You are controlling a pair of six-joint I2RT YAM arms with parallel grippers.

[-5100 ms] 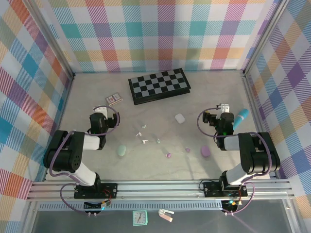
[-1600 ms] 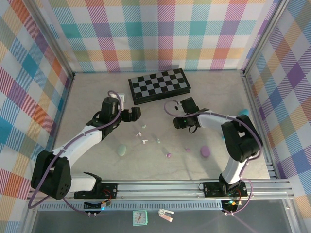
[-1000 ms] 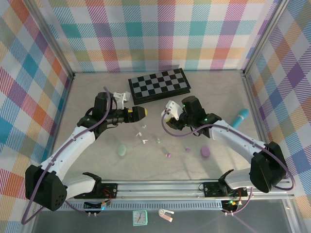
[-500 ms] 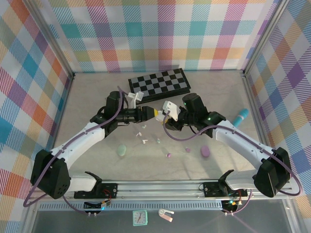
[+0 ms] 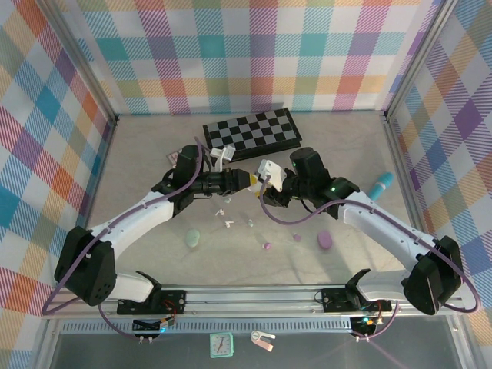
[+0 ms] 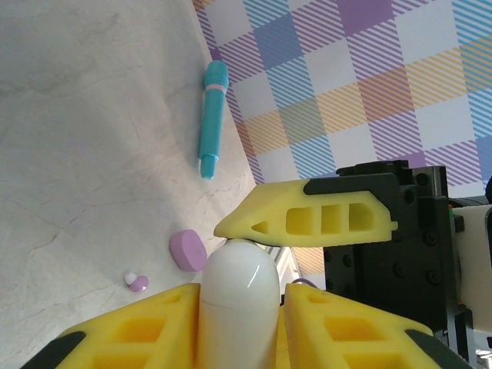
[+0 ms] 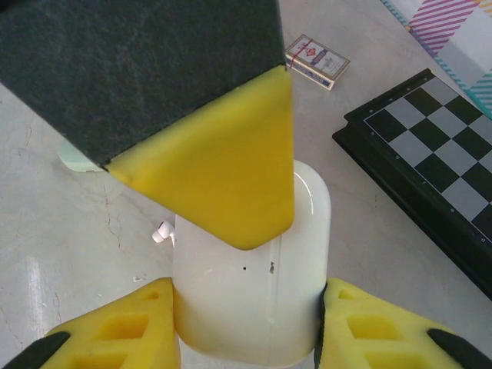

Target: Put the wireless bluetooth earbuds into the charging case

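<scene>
Step in hand: readying the case, judged to be lid-opening; nothing loaded yet.
- Right gripper (image 5: 273,178) clamps the glossy white pebble-shaped charging case (image 7: 254,292), held aloft just in front of the black-and-grey chequered chessboard (image 5: 251,135).
- Left gripper (image 6: 240,330) pinches the case's other end.
- Tiny white, mint and lilac plastic earbuds (image 5: 228,224) lie loose, nearer the arms than the chessboard.
- Next: prise the lid open against a steady counter-hold.

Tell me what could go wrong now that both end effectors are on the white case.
1. The left end effector and right end effector both clamp the small white case above the table; if the arms move out of step, it may twist free and drop.
2. Loose earbuds lie on the table nearby; a falling case could scatter them.
3. A left finger lies across the case, possibly blocking the lid.
</scene>
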